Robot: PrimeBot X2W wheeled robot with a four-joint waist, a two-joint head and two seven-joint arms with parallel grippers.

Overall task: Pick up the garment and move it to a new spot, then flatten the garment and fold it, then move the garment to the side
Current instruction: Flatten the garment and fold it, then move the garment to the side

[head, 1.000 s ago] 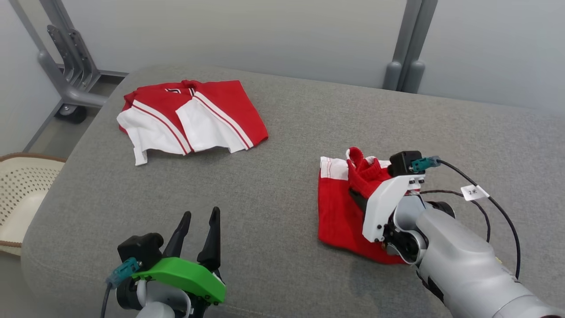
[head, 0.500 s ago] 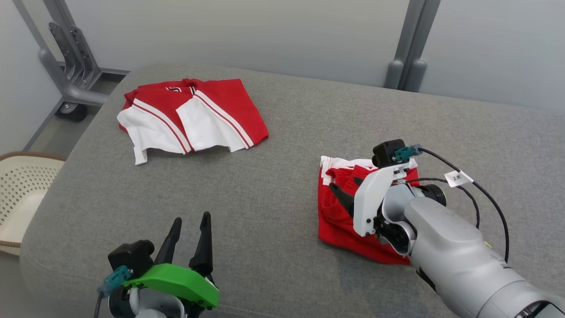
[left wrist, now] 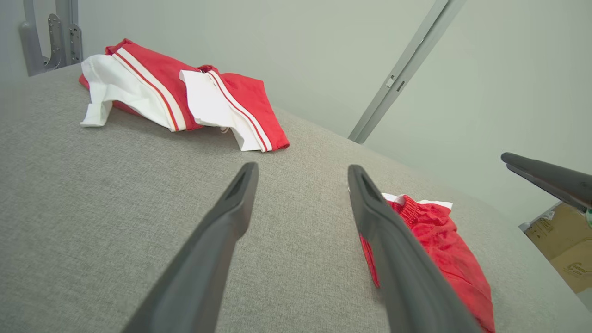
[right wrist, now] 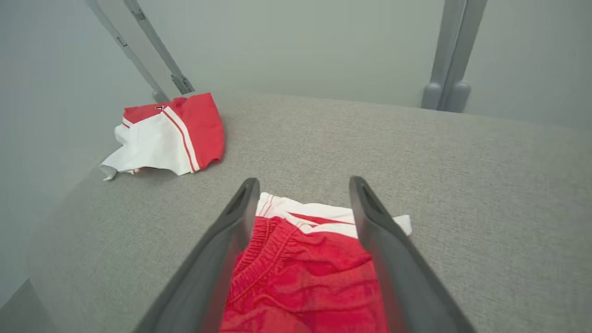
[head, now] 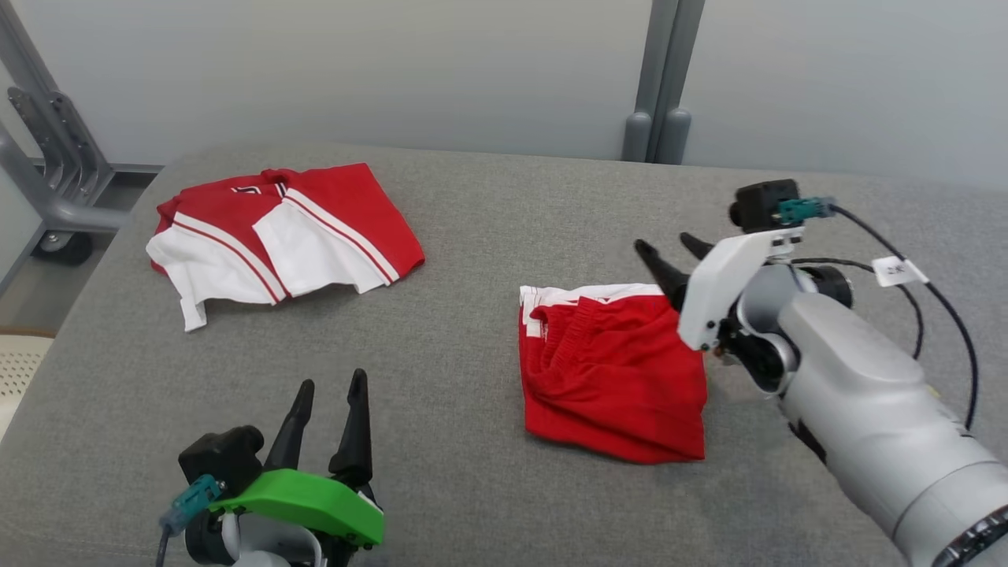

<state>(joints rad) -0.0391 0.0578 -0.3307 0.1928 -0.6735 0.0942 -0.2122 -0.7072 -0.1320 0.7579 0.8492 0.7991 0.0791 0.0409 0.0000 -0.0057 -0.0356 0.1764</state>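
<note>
The folded red garment (head: 614, 370) lies right of middle on the grey padded surface (head: 472, 236), well apart from the red-and-white top (head: 276, 228). The right gripper (head: 664, 242) hovers by its far right corner, fingers spread and empty. The left gripper (head: 331, 380) hangs at the near edge, fingers spread too. The cloth looks thin, limp and light, perhaps a bit slick. I'd pinch all layers at the gathered waistband, or the fold may slide apart.

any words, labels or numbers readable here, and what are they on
No text here can be quoted.
White tag: dark marks, too small to read.
Cardboard box: a printed logo and lines, too blurred to read.
Red and white garment: a small mark at the neckline, too small to read.
</note>
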